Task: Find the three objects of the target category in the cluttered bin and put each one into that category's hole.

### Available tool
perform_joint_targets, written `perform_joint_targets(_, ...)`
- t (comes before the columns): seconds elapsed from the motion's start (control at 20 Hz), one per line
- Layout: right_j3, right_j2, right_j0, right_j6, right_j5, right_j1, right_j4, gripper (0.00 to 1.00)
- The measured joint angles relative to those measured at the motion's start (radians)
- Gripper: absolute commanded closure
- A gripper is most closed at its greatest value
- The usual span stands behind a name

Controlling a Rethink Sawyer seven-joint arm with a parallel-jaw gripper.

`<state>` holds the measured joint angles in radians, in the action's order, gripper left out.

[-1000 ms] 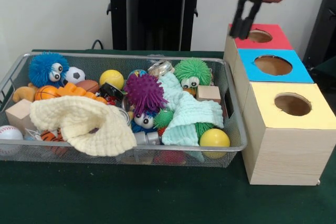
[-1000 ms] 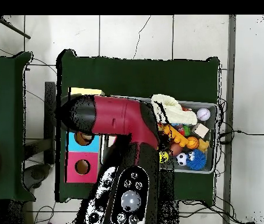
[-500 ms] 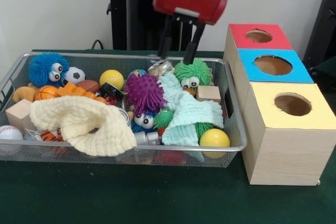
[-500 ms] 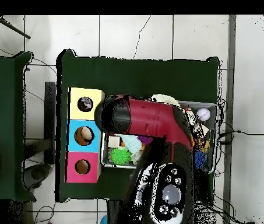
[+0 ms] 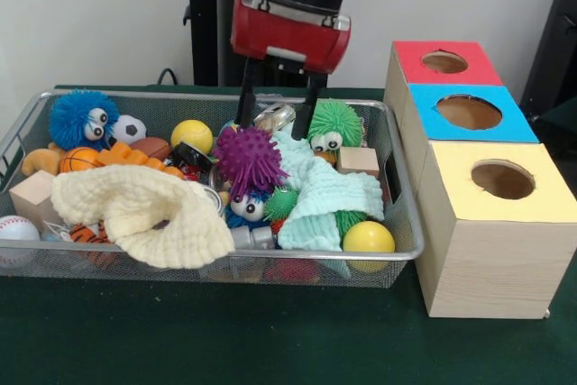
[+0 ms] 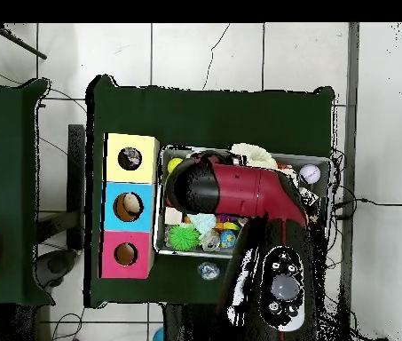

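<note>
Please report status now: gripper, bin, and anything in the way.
Gripper open, empty, above the bin's far side. Silver object between its fingers. Green fuzzy toy and purple spiky ball close beside.

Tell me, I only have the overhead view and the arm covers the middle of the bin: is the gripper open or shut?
Observer: Open. The front view shows the gripper with its fingers spread and nothing held.
Operator: What is below it?
Observer: A shiny metal object shows between the fingers, at the bin's far side.
Operator: Anything crowding it?
Observer: A green spiky ball with eyes sits right beside one finger, and a purple spiky ball lies just in front.
</note>
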<state>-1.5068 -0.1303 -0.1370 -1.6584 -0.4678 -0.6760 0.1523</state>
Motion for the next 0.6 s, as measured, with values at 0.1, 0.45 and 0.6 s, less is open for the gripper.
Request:
perform_joint_targets(0.1, -0.007, 0.011, -0.005, 0.0, 0.007, 0.004, 0.005, 0.0)
perform_joint_targets(0.45, -0.058, 0.085, -0.042, 0.0, 0.054, 0.025, 0.009, 0.0)
perform_joint_targets(0.6, -0.078, 0.114, -0.058, 0.0, 0.071, 0.032, 0.009, 0.0)
